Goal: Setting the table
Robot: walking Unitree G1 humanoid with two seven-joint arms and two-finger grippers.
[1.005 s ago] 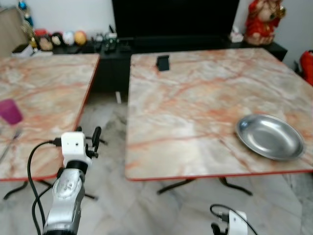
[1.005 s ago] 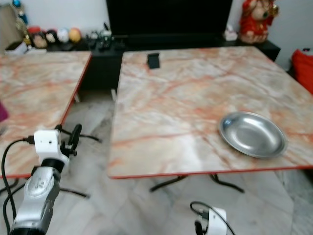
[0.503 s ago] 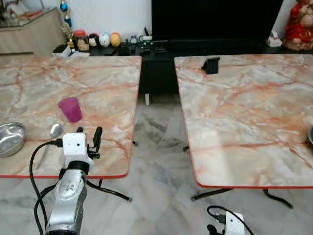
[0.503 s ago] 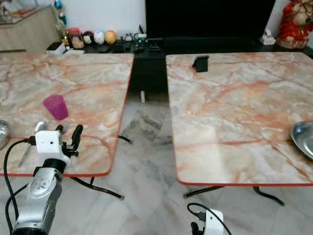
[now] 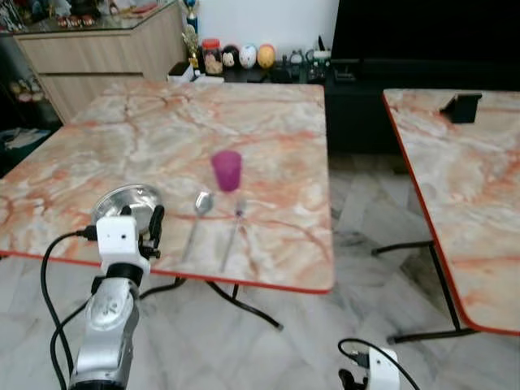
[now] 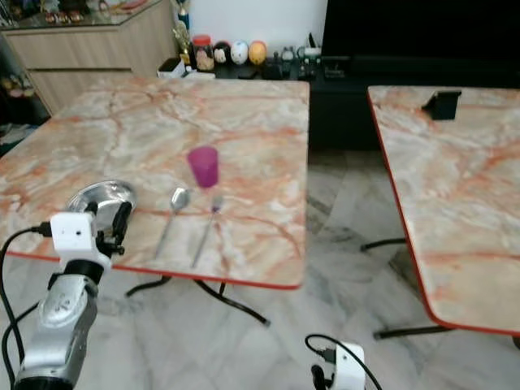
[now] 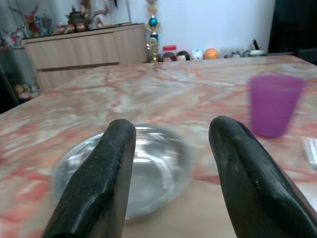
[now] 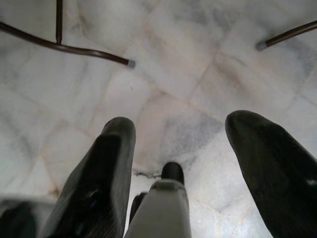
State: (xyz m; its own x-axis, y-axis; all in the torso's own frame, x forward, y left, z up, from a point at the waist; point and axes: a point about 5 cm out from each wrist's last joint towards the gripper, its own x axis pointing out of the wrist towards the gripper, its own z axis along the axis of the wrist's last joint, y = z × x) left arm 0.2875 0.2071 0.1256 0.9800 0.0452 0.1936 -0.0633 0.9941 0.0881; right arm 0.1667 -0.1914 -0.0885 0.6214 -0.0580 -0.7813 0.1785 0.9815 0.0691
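Left gripper [image 7: 168, 173]: raised at the near edge of the left table [image 5: 268, 122], fingers spread apart, nothing between them. Right gripper [image 8: 183, 163]: hanging low over the floor, fingers likewise apart and empty.

Bowl [image 5: 126, 201]: steel, shallow, straight ahead of the left gripper and just beyond its fingertips. Likely light, rigid and slick; best taken by pinching the near rim, one finger inside and one outside.

Cup [image 5: 227, 170]: purple plastic, upright, further off to the gripper's right. Probably very light, slightly yielding, easily tipped; grasp across the middle of the wall.

Spoon [image 5: 197, 219] and fork [image 5: 232, 236]: lying side by side just nearer than the cup, handles toward the table edge. Thin, flat, hard to lift off marble; take by the handle.
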